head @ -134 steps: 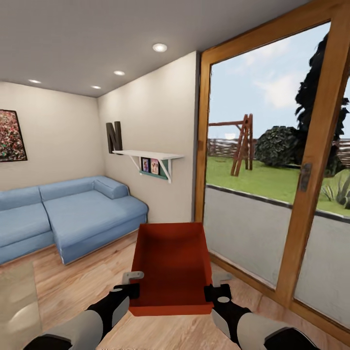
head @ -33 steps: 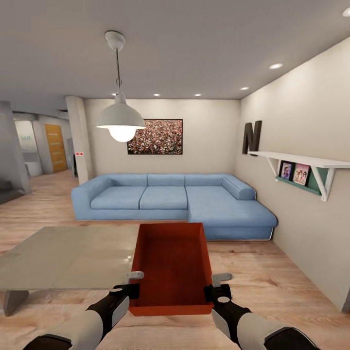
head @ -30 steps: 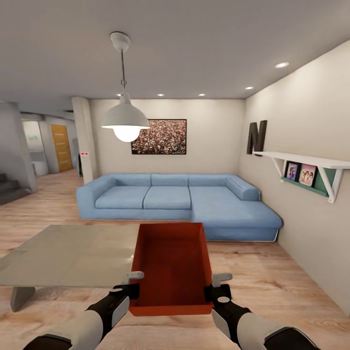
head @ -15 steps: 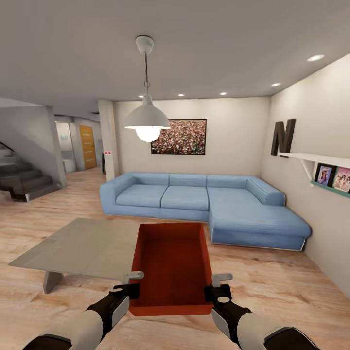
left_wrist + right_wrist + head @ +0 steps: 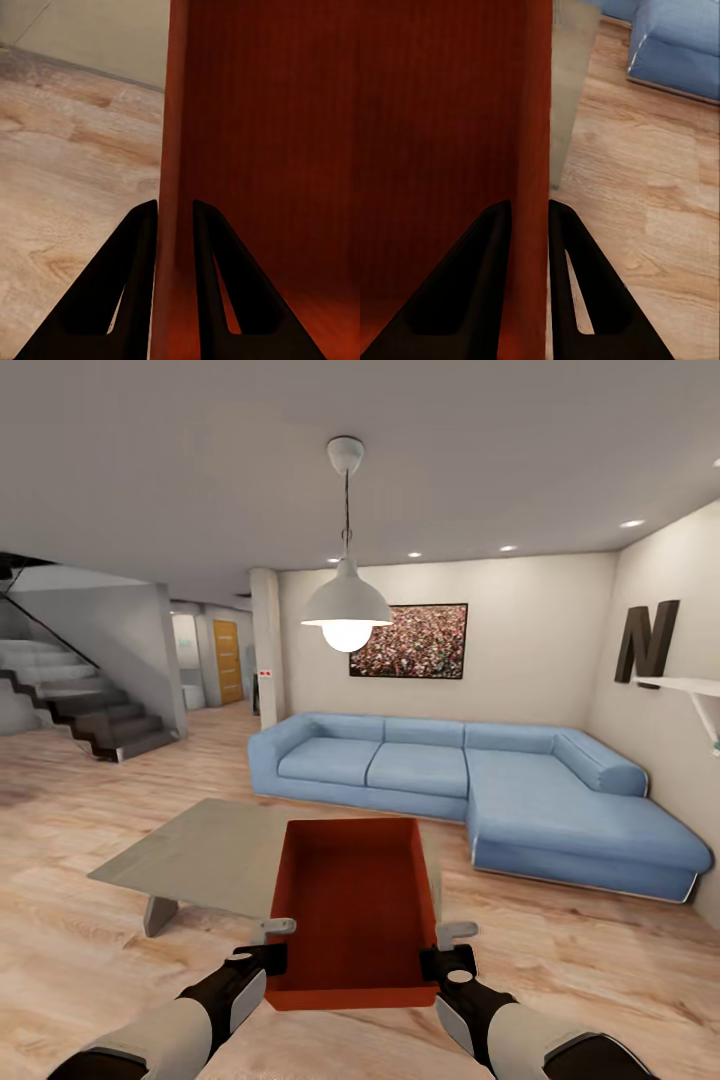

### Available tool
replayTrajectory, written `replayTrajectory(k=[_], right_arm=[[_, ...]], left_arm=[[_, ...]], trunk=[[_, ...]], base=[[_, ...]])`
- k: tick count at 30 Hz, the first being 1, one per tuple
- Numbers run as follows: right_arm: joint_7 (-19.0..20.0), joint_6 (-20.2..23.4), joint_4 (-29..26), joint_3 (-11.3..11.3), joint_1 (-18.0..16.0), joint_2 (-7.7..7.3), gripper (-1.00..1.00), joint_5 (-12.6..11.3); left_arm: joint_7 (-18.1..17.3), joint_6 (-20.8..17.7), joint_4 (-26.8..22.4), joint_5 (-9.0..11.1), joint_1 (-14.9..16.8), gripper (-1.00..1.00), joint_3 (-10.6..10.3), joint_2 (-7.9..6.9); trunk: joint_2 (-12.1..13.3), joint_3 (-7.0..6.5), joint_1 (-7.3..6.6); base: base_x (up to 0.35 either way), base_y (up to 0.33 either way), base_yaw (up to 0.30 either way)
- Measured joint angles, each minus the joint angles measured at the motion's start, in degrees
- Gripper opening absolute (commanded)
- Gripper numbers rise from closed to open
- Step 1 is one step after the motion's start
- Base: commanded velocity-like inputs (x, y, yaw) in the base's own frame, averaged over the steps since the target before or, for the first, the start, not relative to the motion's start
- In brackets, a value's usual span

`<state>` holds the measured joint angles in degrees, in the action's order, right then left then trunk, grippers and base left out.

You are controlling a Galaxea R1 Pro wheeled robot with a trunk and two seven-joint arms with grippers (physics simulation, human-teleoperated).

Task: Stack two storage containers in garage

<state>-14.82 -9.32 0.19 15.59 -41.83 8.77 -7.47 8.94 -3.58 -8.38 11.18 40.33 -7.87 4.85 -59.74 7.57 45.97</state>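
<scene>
Both of our grippers are clamped on the one storage container [image 5: 352,905] we carry: our left gripper [image 5: 272,950] pinches its left wall near the close corner, and our right gripper [image 5: 440,952] pinches its right wall at the matching spot. In the left wrist view our left gripper [image 5: 175,225] has one dark finger on each side of the thin red-orange wall [image 5: 171,150], both pressed against it, and in the right wrist view our right gripper [image 5: 529,225] grips the opposite wall [image 5: 534,112] the same way. We hold the red-orange bin level in front of our trunk, lifted off the ground, its open top toward the head camera and nothing visible inside it. We are in the living room, over its light wood plank floor [image 5: 60,920]. A low glass table [image 5: 200,850] stands just beyond and to the left of the bin, its right part hidden behind the bin as we see it. Past the table a blue sectional sofa [image 5: 450,770] runs along the far wall, with its long end reaching toward us on the right. A white pendant lamp [image 5: 346,605] hangs lit above the table, and a framed speckled picture [image 5: 408,641] hangs on the wall behind the sofa. On the right wall we see a dark letter N [image 5: 647,641] and the end of a white shelf [image 5: 685,688]. To the left, a grey staircase [image 5: 80,705] rises, and beyond a pillar an orange door [image 5: 228,661] shows down the hallway.
</scene>
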Motion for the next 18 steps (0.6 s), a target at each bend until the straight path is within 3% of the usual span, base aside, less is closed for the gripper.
replayTrajectory(k=[18], right_arm=[[-0.02, 0.02, -0.01, -0.07, 0.00, 0.00, -1.00, 0.09]], left_arm=[[0.01, -0.07, -0.05, 0.00, 0.00, -1.00, -0.02, 0.00]], trunk=[[0.00, 0.00, 0.00]], base=[[0.000, 0.000, 0.269]])
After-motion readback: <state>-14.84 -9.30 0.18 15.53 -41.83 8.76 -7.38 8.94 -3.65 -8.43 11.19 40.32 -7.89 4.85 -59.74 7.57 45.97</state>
